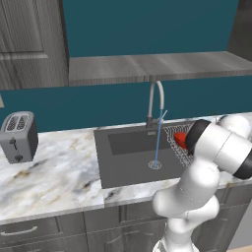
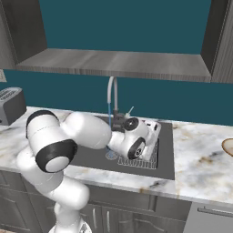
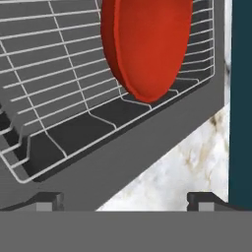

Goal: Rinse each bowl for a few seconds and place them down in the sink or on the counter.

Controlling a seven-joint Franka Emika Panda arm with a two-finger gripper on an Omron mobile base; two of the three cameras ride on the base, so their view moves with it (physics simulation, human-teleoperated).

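A glossy red bowl (image 3: pixel 147 49) stands on its edge inside a wire basket (image 3: pixel 59 88) at the right end of the sink (image 1: pixel 123 162). In the left base view the red bowl (image 1: pixel 180 139) peeks out from behind my arm. My gripper (image 3: pixel 126 202) is open, a short way in front of the bowl and below it in the hand view, with nothing between its fingertips (image 3: pixel 49 201). A pale tan bowl (image 2: pixel 227 146) rests on the counter (image 2: pixel 200 168) at the far right, cut off by the picture's edge.
The arched faucet (image 1: pixel 156 101) runs a thin stream of water (image 1: pixel 157 142) onto the drain (image 1: pixel 155 165). A toaster (image 1: pixel 18 137) stands on the counter at the left. A grey wood-grain shelf (image 1: pixel 157 66) hangs above the sink. My arm spans the basin.
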